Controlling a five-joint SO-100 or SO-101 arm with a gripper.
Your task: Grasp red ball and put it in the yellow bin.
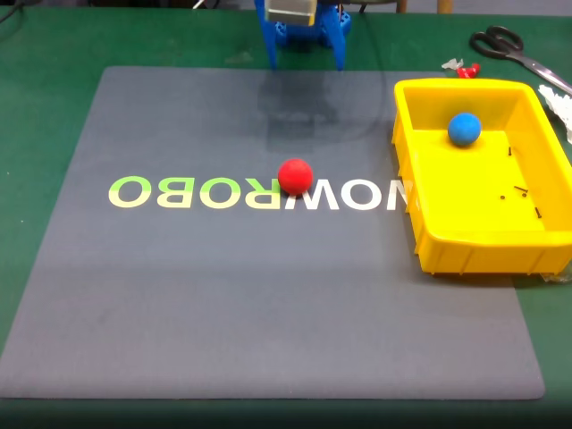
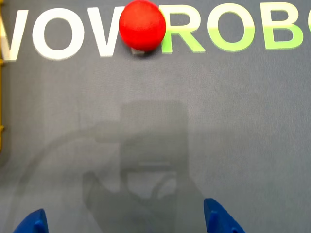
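One red ball (image 1: 295, 176) on the mat's lettering, well apart from the spread claw (image 2: 126, 223).

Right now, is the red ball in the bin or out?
Out. The red ball sits on the grey mat over the lettering, left of the yellow bin, which holds the blue ball.

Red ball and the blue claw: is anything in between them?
Nothing but bare gray mat and a shadow lies between the red ball and the gripper in the wrist view.
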